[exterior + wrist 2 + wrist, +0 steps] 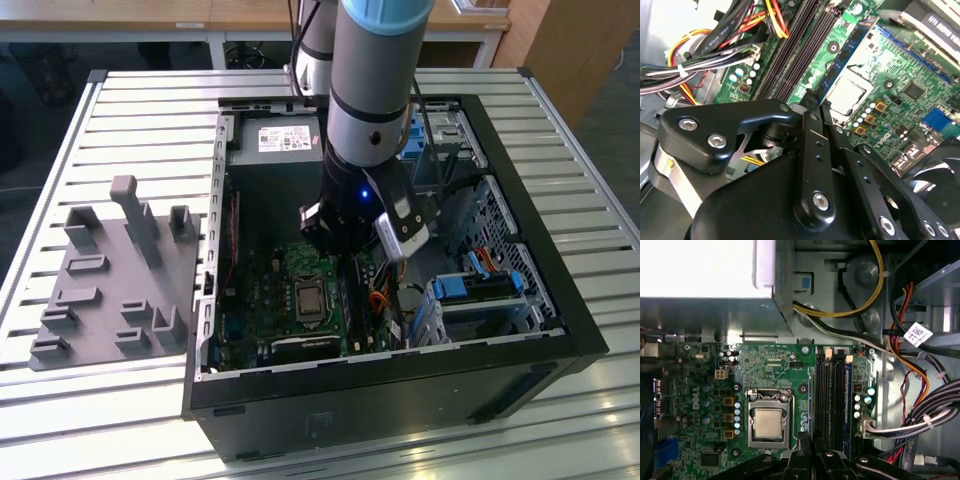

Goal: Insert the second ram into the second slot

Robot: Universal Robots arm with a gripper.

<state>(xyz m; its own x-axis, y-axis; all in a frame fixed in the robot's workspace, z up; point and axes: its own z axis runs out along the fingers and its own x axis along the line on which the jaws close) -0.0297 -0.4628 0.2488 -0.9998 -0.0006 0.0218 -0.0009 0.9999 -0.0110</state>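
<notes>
The second ram [847,52], a thin blue stick with dark chips, stands on edge between my gripper's [816,102] black fingertips, which are shut on it. It runs along the row of black memory slots [790,50], on the side nearest the processor socket [850,95]. In the first wrist view the gripper [811,437] sits at the near end of the slots [832,400], beside the socket [769,422], and the stick is edge-on and hard to make out. I cannot tell which slot it is over or how deep it sits. In the exterior view the arm [365,120] reaches down into the open computer case [560,330] over the slots [350,295].
Bundles of coloured cables [920,405] lie close beside the slots. The power supply [285,140] fills the far end of the case and a drive cage [480,290] stands on the exterior view's right. A grey holder fixture [115,280] sits on the slatted table at the exterior view's left.
</notes>
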